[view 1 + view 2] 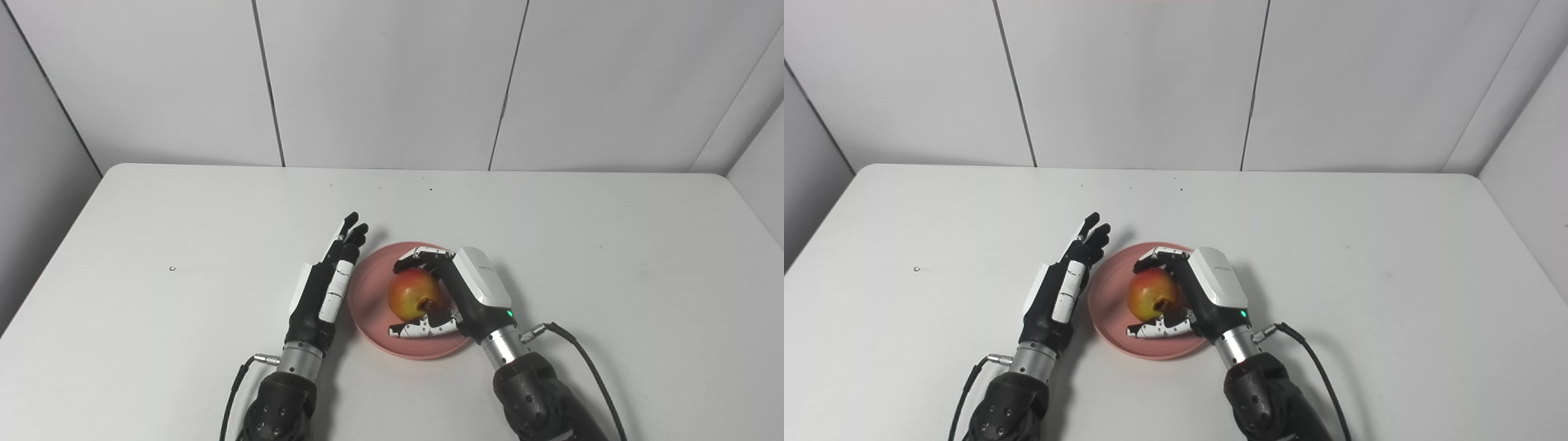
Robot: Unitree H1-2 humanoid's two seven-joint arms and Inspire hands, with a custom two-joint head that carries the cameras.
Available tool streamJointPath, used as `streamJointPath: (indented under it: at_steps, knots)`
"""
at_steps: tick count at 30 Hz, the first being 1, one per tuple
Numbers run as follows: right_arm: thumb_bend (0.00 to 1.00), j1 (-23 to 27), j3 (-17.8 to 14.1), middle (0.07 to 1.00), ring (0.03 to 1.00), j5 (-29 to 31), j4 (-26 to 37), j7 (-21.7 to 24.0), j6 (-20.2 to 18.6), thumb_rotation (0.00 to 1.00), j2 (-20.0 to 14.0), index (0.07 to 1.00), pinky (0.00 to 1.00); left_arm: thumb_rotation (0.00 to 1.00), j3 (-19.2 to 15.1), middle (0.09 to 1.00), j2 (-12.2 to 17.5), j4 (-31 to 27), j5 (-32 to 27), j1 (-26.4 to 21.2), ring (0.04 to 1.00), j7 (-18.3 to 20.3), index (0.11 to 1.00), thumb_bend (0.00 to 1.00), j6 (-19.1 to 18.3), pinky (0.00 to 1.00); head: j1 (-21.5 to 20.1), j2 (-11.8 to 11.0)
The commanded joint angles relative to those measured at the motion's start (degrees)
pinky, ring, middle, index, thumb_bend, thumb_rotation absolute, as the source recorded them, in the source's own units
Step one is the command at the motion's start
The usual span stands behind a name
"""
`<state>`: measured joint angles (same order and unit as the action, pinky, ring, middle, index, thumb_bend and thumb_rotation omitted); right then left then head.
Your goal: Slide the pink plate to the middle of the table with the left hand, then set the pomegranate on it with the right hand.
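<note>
The pink plate lies on the white table near the middle, close to the front. The red and yellow pomegranate sits on the plate. My right hand is curled around the pomegranate from the right, fingers behind it and thumb in front, as it rests on the plate. My left hand is open with fingers straight, edge-on against the plate's left rim. The same scene shows in the right eye view, with the pomegranate and plate.
The white table stretches wide on both sides and behind the plate. Grey wall panels stand behind the table's far edge. A cable runs from my right wrist.
</note>
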<state>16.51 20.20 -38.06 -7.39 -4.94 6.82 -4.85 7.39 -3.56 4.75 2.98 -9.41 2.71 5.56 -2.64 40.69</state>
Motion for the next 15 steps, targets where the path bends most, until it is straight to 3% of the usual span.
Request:
streamJointPath:
  at_steps: [1,5,7,13,15]
  knots:
    - [0.52,1.3,0.1,0.500,0.560,-0.2,1.0,-1.0,2.7,0.00,-0.5,0.497,0.51,1.00,0.2,0.941,-0.5,-1.8,0.2,-1.9,0.951,0.0,0.948,0.69,1.1,0.97,0.0,0.0]
    - [0.52,1.1,0.4,0.507,0.633,0.2,1.2,-0.9,3.8,0.00,-1.0,0.488,0.56,1.00,0.2,0.939,-0.5,-1.7,0.2,-2.0,0.947,0.0,0.944,0.69,1.0,0.96,0.1,0.0]
    - [0.51,1.0,0.5,0.695,0.707,0.2,1.4,-0.7,3.9,0.13,-1.2,0.496,0.63,1.00,0.2,0.940,-0.5,-1.8,0.2,-2.0,0.949,0.0,0.944,0.69,0.9,0.97,0.0,0.0]
    - [0.51,0.8,0.8,0.803,0.808,0.7,2.1,-0.1,4.4,0.17,-1.9,0.499,0.76,1.00,0.1,0.943,-0.6,-1.6,0.1,-2.1,0.954,-0.1,0.945,0.70,1.0,0.98,0.0,0.0]
    - [0.62,0.8,0.9,0.827,0.842,0.8,2.4,0.2,4.3,0.37,-2.0,0.675,0.82,1.00,0.1,0.945,-0.6,-1.5,0.1,-2.2,0.959,0.0,0.945,0.70,1.0,0.99,0.0,0.0]
